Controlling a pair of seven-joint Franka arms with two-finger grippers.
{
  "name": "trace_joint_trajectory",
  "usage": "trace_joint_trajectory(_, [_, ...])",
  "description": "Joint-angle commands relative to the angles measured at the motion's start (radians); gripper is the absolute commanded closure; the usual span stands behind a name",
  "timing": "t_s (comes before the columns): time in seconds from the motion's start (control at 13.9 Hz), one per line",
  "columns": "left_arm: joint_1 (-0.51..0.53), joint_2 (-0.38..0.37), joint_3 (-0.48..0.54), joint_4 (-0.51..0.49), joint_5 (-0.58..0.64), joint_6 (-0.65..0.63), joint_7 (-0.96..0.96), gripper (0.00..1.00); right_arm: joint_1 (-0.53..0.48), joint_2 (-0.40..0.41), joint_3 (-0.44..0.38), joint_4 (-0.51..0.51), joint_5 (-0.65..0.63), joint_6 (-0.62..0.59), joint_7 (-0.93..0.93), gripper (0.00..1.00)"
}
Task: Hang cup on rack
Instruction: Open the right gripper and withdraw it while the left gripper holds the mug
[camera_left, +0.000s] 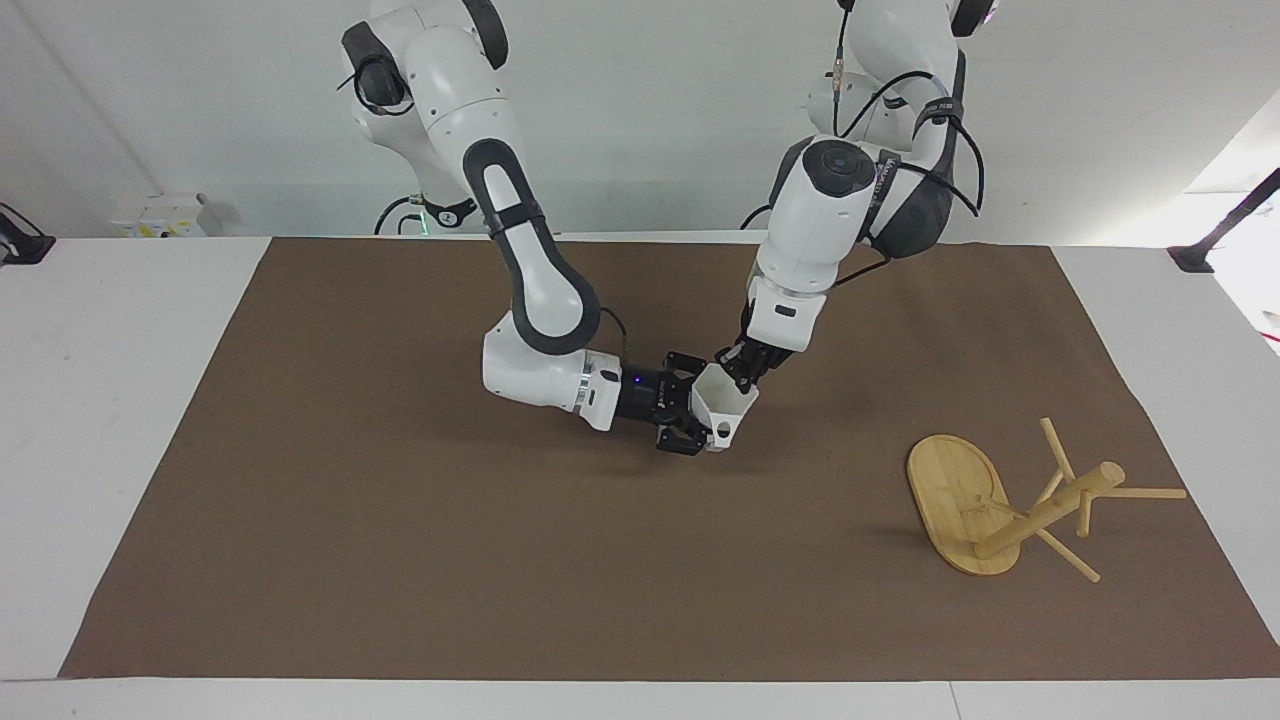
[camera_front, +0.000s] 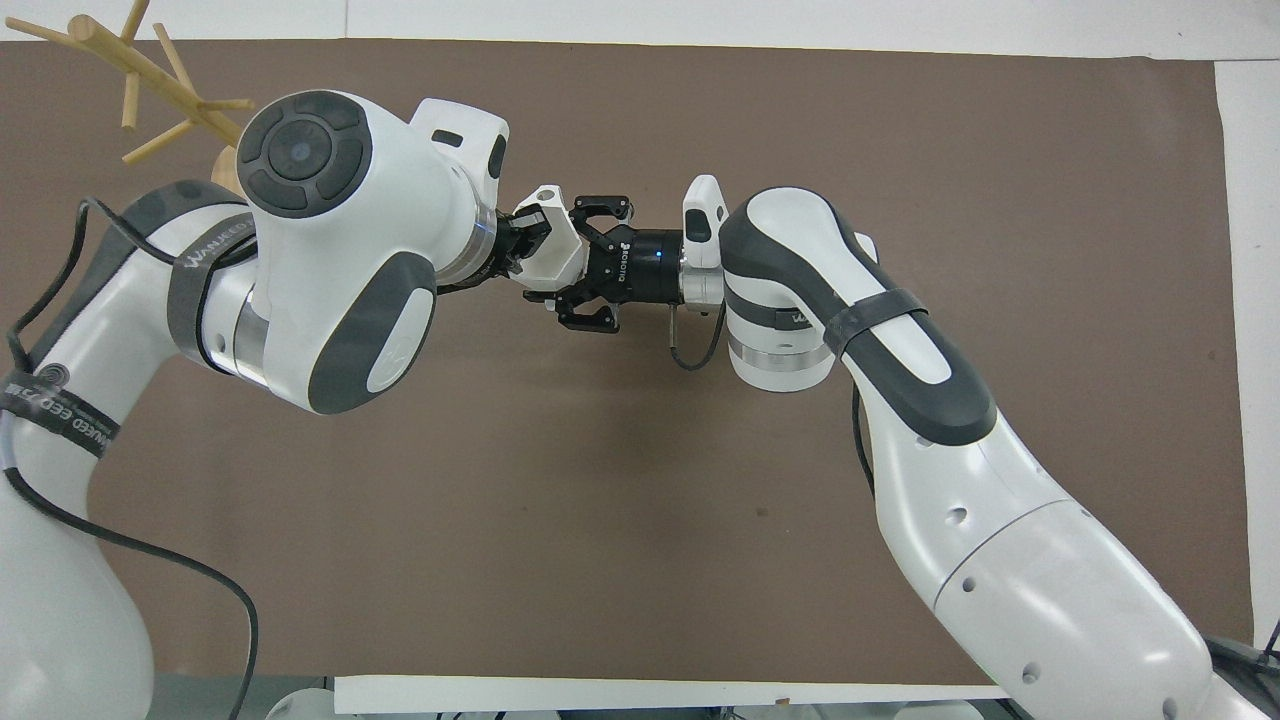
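The cup (camera_left: 723, 408), white and faceted with its angular handle pointing sideways, away from the robots, is held in the air over the middle of the brown mat (camera_left: 400, 560) that covers the worktop (camera_left: 120, 400), between the two claws. The left claw (camera_left: 742, 366) reaches down from the left arm onto the cup's rim, clenched on the rim wall at the side toward the robots. The right claw (camera_left: 697, 412) comes in level from the right arm and sits against the cup's tapered body; its fingers (camera_front: 590, 211) flank the cup, but whether they grip it or have let go cannot be told. In the overhead view the cup (camera_front: 556, 256) shows as a white wedge between the left claw (camera_front: 522, 245) and the right claw (camera_front: 568, 258), whose black wrist carries the white lettering "ROBOTIQ". A dark strap around the left arm's cable bundle bears writing that begins "WANJEED". The rack (camera_left: 1010, 505) stands upright on the mat toward the left arm's end of the worktop, well apart from the cup, its oval base flat and its post and pegs rising above the mat; in the overhead view only the rack's (camera_front: 140, 70) post and pegs show past the left arm.
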Motion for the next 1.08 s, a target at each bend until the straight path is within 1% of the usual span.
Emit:
trace_joint_trajectory(0.0, [-0.015,0.000,0.016,-0.004,-0.007,0.029,-0.005,1.00,-0.061,-0.016,0.004,-0.017,0.020,-0.036,0.001,0.00])
trace_joint_trajectory(0.14, [-0.010,0.000,0.019,-0.007,-0.002,0.035,-0.029,1.00,-0.124,-0.025,0.001,-0.020,0.005,-0.122,0.004,0.00])
trace_joint_trajectory(0.22, [-0.015,-0.011,0.022,-0.037,0.011,0.041,-0.072,1.00,-0.161,-0.027,0.001,-0.021,-0.026,-0.160,0.004,0.00])
trace_joint_trajectory(0.29, [-0.013,-0.024,0.022,-0.080,0.046,0.096,-0.101,1.00,-0.204,-0.027,-0.001,-0.021,-0.079,-0.201,0.005,0.00])
trace_joint_trajectory(0.36, [-0.013,-0.047,0.022,-0.135,0.071,0.183,-0.142,1.00,-0.257,-0.029,-0.001,-0.018,-0.154,-0.249,0.008,0.00])
trace_joint_trajectory(0.51, [-0.001,-0.093,0.025,-0.249,0.108,0.333,-0.176,1.00,-0.383,-0.032,-0.004,-0.002,-0.344,-0.356,0.039,0.00])
trace_joint_trajectory(0.58, [0.014,-0.121,0.029,-0.309,0.108,0.421,-0.178,1.00,-0.440,-0.051,-0.004,0.009,-0.468,-0.372,0.104,0.00])
trace_joint_trajectory(0.65, [0.037,-0.155,0.029,-0.376,0.108,0.513,-0.179,1.00,-0.475,-0.070,-0.004,0.012,-0.583,-0.375,0.167,0.00])
trace_joint_trajectory(0.87, [0.045,-0.265,0.029,-0.655,0.108,0.885,-0.179,1.00,-0.546,-0.130,-0.004,0.037,-0.882,-0.384,0.316,0.00])
trace_joint_trajectory(1.01, [0.063,-0.310,0.029,-0.827,0.108,1.132,-0.175,1.00,-0.569,-0.205,-0.007,0.037,-1.047,-0.375,0.536,0.00])
